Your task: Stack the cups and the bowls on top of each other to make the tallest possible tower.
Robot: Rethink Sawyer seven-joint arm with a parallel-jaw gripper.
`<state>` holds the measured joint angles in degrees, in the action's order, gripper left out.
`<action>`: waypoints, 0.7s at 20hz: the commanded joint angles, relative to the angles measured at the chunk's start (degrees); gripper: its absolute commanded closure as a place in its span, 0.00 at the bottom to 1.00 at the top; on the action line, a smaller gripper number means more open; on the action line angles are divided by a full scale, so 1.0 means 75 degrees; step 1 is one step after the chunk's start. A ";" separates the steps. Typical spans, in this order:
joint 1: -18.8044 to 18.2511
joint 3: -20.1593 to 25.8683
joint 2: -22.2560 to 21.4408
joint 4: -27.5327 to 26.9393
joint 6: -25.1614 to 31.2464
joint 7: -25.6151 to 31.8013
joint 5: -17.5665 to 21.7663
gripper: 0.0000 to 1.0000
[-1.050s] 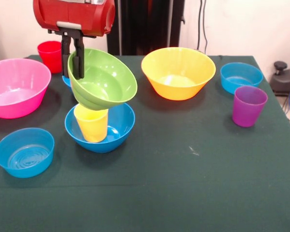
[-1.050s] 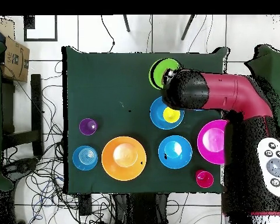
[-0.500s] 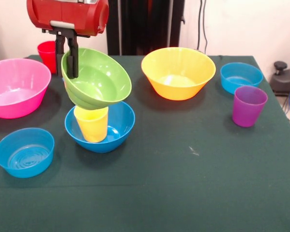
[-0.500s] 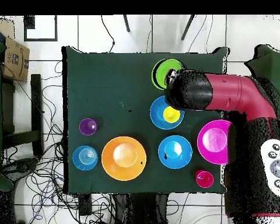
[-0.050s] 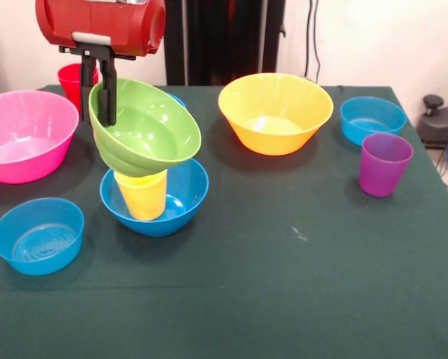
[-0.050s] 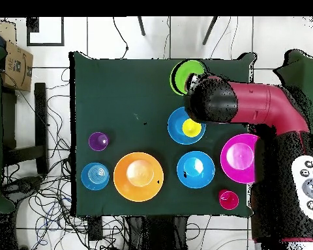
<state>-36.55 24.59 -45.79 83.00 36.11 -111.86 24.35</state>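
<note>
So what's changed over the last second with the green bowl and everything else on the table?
The gripper, its jaws shut on the green bowl's rim throughout, carried the tilted bowl toward the picture's left in the front view, and it now sits lower over the yellow cup in the blue bowl. The other bowls and cups stayed where they were.

Arm (image 6: 263, 104): glossy red rounded shell with black joint sections, a grey bar under the red wrist housing (image 5: 100, 26), thin black jaws on the gripper (image 5: 98, 105) below, and a light-grey oval button panel (image 6: 309, 185) with dark round buttons on one link.
</note>
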 commanded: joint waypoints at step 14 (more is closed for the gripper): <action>0.0269 -0.0287 0.0645 0.0571 -0.0311 -0.0027 0.0421 1.00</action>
<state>-36.36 24.45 -43.08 83.00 34.81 -111.86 24.62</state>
